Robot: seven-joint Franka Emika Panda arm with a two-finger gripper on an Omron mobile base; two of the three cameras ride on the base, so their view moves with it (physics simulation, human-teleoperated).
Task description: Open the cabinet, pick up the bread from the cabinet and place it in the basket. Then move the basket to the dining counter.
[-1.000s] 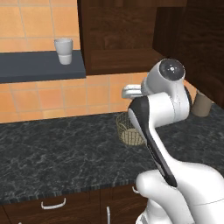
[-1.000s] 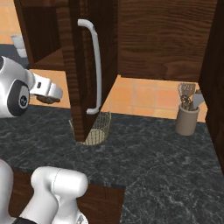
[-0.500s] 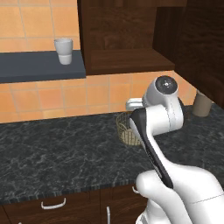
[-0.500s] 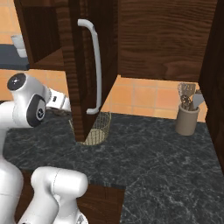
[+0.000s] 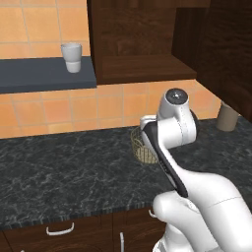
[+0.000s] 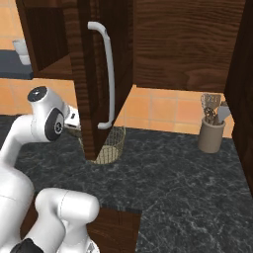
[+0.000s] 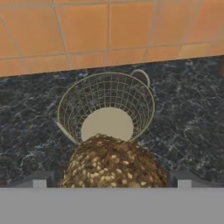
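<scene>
Jaws stand wide apart at the foot of the hand view, their two small dark tips on either side of the bread (image 7: 113,162), a rounded brown lump with a pale seeded crust. A thin gap shows between the lump and the tip on the view's left, while on the other side it comes almost up to the tip. I cannot tell whether the pads press on it or merely flank it.

Beyond the bread sits the basket (image 7: 131,94), round, open-topped, tan wire mesh with a beige floor. The lump covers the near part of its rim, and the beige floor shows bare. The basket rests on the black marbled bench (image 5: 64,167), close to the orange tiled wall (image 5: 44,110).

From the right base view, the cabinet (image 6: 81,74) hangs with its door swung open toward the room, the long silver handle (image 6: 108,74) facing out. The door's lower edge hides part of the basket, and the white arm (image 6: 47,118) reaches in behind it from the left.

Off to the right on the bench stands a utensil crock (image 6: 211,136). A white cup (image 5: 71,57) sits on the dark shelf (image 5: 44,76) to the left of the cabinet.
</scene>
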